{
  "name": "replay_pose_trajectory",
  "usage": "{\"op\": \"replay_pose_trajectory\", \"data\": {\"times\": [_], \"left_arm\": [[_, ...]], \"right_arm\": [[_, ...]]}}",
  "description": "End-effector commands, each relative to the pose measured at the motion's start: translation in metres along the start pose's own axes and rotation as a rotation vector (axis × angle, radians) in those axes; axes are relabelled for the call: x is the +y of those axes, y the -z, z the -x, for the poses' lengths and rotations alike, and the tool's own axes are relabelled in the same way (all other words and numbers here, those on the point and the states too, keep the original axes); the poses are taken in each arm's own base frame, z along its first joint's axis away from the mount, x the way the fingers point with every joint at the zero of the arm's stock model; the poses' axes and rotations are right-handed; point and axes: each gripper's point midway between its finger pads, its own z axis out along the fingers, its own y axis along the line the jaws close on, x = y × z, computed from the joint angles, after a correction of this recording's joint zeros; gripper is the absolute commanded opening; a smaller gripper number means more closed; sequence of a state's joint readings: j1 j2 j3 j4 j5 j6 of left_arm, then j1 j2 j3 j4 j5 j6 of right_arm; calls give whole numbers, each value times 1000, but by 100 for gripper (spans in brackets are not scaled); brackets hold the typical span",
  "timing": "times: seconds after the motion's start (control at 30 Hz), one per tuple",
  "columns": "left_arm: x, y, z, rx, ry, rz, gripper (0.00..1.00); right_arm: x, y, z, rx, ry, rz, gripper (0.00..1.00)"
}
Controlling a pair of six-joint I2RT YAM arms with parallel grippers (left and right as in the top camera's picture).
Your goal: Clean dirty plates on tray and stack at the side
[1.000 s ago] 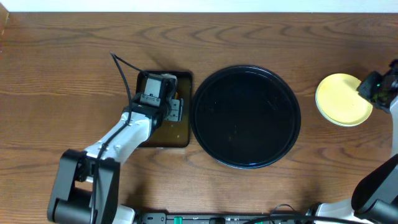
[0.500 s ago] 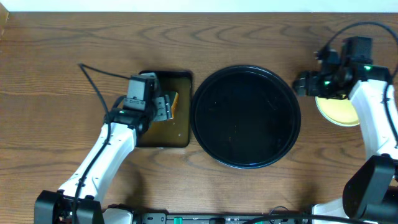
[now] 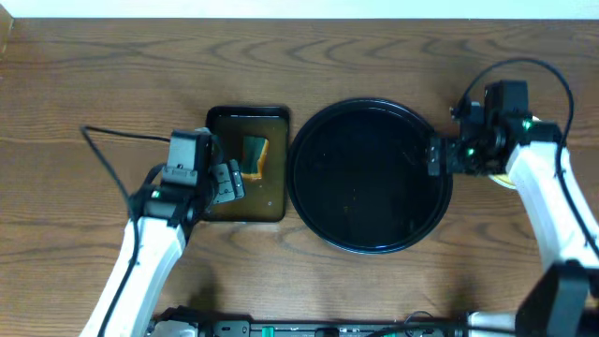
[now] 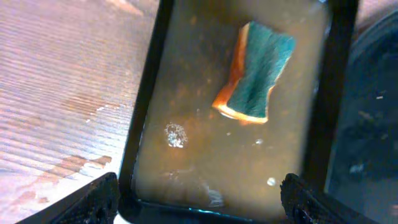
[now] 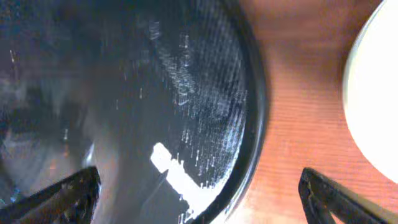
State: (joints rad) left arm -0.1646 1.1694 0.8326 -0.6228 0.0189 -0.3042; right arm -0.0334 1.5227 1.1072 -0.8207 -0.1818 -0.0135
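The round black tray (image 3: 370,178) lies at the table's middle with no plate on it. Wet streaks shine on the tray (image 5: 155,74) in the right wrist view. My right gripper (image 3: 435,157) hangs open over its right rim, nothing between the fingers (image 5: 199,199). A pale yellow plate (image 3: 499,177) lies on the wood right of the tray, mostly hidden under my right arm. Its rim (image 5: 373,93) shows at the wrist view's right edge. My left gripper (image 3: 225,180) stands open and holds nothing (image 4: 202,208) over the near left part of the rectangular pan.
The rectangular black pan (image 3: 245,211) holds brownish water (image 4: 199,143). A green and orange sponge (image 4: 255,74) lies in its far half (image 3: 255,154). The pan stands right against the tray's left rim. Bare wood surrounds both.
My left gripper has drawn back to the left, off the sponge, which stays in the pan. My right gripper has opened and swung left from the plate to the tray's right rim.
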Motion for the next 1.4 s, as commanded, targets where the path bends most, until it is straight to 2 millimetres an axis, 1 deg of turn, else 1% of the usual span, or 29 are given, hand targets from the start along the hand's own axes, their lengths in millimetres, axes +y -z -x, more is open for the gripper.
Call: {"op": "replay_pose_trajectory", "data": {"times": [0.0,0.1,0.17,0.2,0.33,0.37,0.47,0.7,1.13,1.2,1.27,1.37], "left_arm": [[9,10,-14,-40,-20,3,84],[12,22,-20,-97,-17,-19,84],[11,33,-18,-162,-15,-45,84],[11,43,-16,-223,-8,-68,84],[10,60,-13,-296,-1,-96,85],[10,61,-13,-301,-1,-98,85],[10,59,-13,-294,-1,-95,85],[11,53,-16,-263,-3,-84,85],[12,44,-19,-227,-4,-70,86],[12,42,-20,-218,-5,-67,86],[13,41,-21,-212,-5,-64,86],[13,39,-22,-200,-5,-59,86]], "right_arm": [[7,20,-11,-126,7,-24,99],[12,35,-21,-249,42,-38,99],[12,46,-27,-311,52,-45,99],[12,56,-32,-360,55,-51,99],[11,74,-39,-428,59,-68,99],[11,76,-39,-433,60,-68,99],[12,77,-40,-436,61,-68,99],[11,71,-41,-412,58,-69,99],[10,72,-43,-411,58,-71,99],[7,77,-44,-432,63,-93,99],[9,83,-42,-476,69,-91,99],[12,97,-35,-616,85,-84,99]]}}
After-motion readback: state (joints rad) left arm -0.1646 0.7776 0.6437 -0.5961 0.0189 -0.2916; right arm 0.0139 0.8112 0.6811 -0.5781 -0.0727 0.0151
